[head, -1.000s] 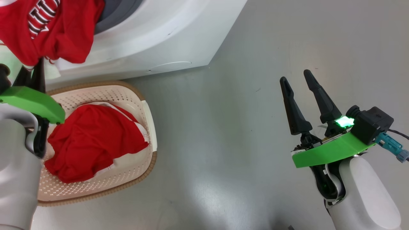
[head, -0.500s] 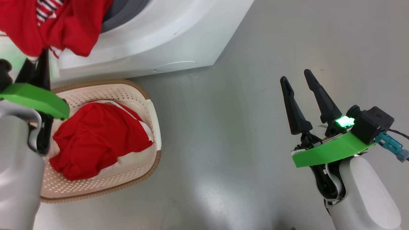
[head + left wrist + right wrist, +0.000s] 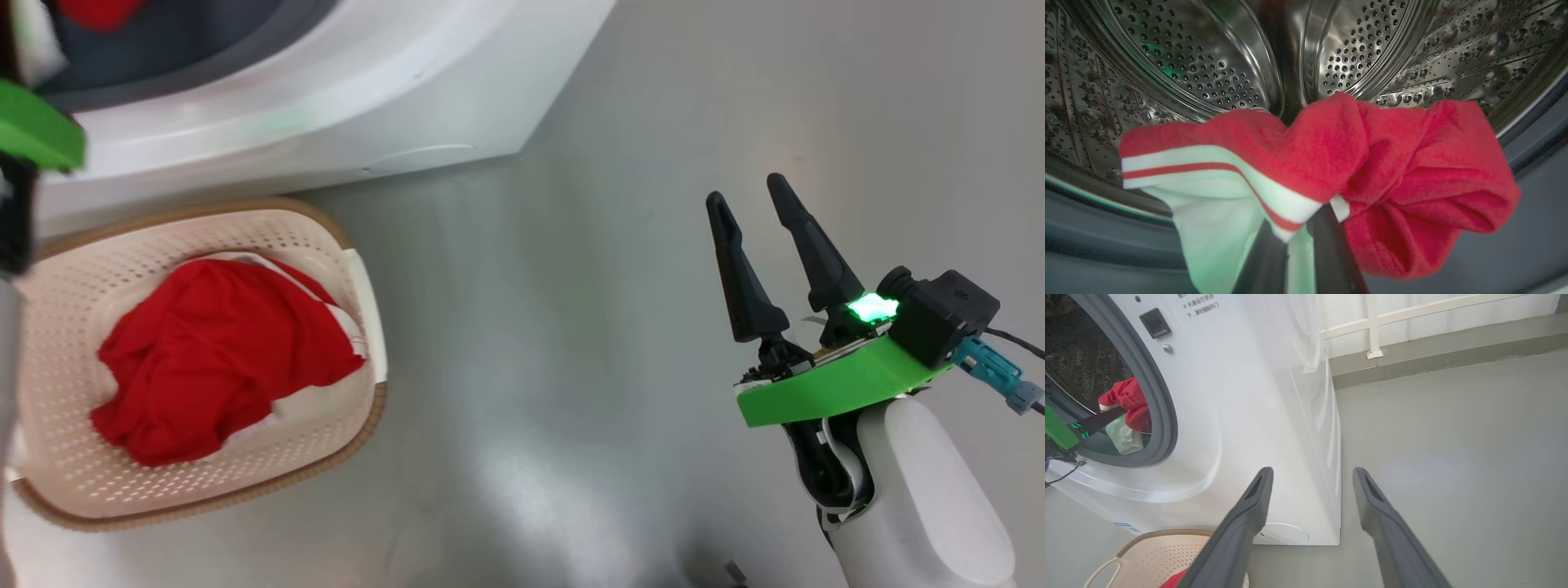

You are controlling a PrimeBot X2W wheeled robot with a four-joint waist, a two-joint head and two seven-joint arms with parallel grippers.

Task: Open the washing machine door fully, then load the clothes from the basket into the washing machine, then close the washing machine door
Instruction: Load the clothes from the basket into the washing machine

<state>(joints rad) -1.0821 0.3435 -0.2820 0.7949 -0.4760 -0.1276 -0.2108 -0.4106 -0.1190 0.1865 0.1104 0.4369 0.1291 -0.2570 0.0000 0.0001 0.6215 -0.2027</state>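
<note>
Two arms are seen. The left gripper [image 3: 1106, 417] is extended through the grey gasket [image 3: 1163, 416] into the steel drum [image 3: 1208, 61] of the washing machine [image 3: 326, 122], at the left edge of the right wrist view. Its fingers are clamped together on a red and white garment [image 3: 1372, 171] held inside the opening. The right gripper [image 3: 744, 192] is held at the lower right of the head view, over the grey floor [image 3: 571, 327], with its fingers pointed up and spread apart. Two pieces of the clothes are counted: the held garment, and a red bundle [image 3: 212, 351] lying in the one basket [image 3: 245, 237], which is set just beside the machine's front at the lower left.
</note>
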